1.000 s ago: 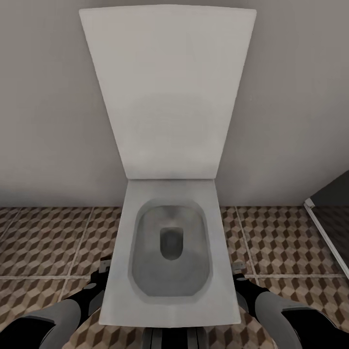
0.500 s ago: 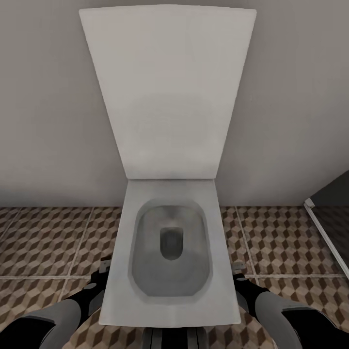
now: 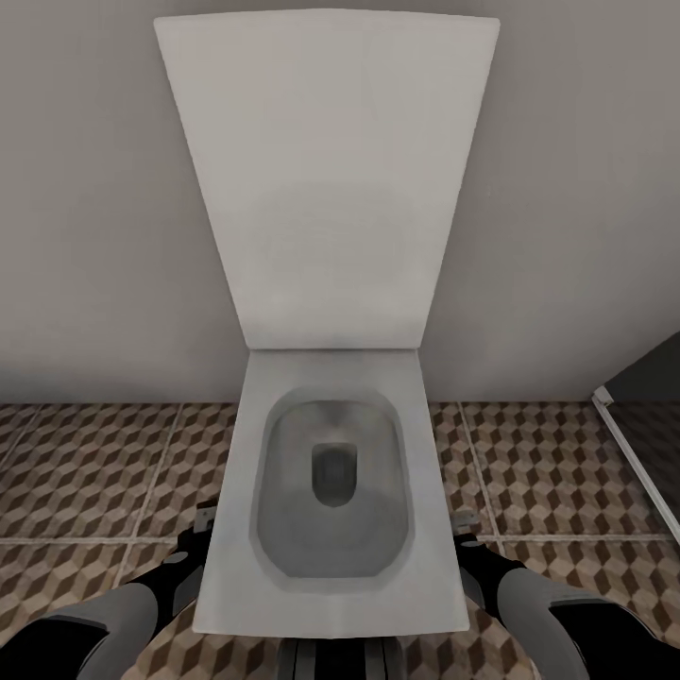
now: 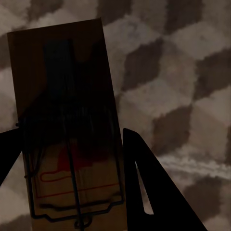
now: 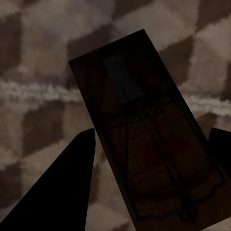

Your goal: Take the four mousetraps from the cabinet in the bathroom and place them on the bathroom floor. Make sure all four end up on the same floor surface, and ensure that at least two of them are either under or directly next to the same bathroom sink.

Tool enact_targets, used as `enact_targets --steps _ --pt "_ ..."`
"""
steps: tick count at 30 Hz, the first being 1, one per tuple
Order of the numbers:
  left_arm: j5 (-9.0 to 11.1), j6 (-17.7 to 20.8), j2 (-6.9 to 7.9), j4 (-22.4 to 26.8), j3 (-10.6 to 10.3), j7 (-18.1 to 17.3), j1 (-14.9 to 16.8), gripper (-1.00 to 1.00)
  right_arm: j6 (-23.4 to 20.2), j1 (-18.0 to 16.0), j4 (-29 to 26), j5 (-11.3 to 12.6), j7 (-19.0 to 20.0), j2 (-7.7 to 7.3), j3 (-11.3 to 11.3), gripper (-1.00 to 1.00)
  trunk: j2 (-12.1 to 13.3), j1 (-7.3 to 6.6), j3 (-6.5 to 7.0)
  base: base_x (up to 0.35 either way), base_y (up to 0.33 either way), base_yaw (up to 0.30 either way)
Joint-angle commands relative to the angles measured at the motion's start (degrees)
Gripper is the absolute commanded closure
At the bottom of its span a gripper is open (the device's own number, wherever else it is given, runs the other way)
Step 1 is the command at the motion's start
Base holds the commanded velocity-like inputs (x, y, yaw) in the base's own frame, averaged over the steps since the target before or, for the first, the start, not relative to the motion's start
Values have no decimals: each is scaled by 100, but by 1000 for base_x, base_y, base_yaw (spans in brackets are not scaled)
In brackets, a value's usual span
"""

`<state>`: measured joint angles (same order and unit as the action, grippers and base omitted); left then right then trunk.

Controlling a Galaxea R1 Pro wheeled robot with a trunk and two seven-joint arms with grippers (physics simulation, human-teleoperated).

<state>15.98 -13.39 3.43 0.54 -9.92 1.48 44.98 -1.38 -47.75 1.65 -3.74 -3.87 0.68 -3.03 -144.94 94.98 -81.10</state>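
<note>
In the left wrist view a brown wooden mousetrap (image 4: 67,120) with dark wire parts sits between the dark fingers (image 4: 154,192) of my left gripper (image 4: 70,132), which is shut on it above the cube-patterned bathroom floor (image 4: 183,72). The right wrist view has a second mousetrap (image 5: 144,134) held the same way by my right gripper (image 5: 153,131) over the floor (image 5: 38,57). Seen from the head, my left gripper (image 3: 203,519) and right gripper (image 3: 463,521) hang low on either side of the toilet, over the tiled floor (image 3: 94,472). The cabinet and the sink are out of view.
A white toilet (image 3: 331,567) with its lid (image 3: 326,179) raised stands directly in front of me against a plain grey wall (image 3: 85,236). A dark glass panel with a white frame (image 3: 628,444) runs along the right.
</note>
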Motion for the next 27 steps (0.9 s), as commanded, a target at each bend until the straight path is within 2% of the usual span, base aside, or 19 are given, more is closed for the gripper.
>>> enact_targets --steps 1,9,12,18,27 --pt "21 -14 0 -4 -49 22 2 100 -8 -6 11 -39 -26 3 -29 100 -1 -1 -3 0 0 0" --pt "32 40 6 -9 -52 -117 2 100 17 -6 11 -40 -30 10 -31 100 -1 -1 -3 0 0 0" --pt "35 166 14 -10 -53 -272 2 100 21 -6 11 -40 -33 11 -31 100 -1 -1 -3 0 0 0" --pt "29 335 31 -10 -54 -363 2 100 29 -6 11 -40 -34 11 -31 100 -1 -1 -3 0 0 0" --pt "31 370 51 -10 -54 -509 2 100 32 -6 11 -40 -34 19 -31 100 -1 -1 -3 0 0 0"
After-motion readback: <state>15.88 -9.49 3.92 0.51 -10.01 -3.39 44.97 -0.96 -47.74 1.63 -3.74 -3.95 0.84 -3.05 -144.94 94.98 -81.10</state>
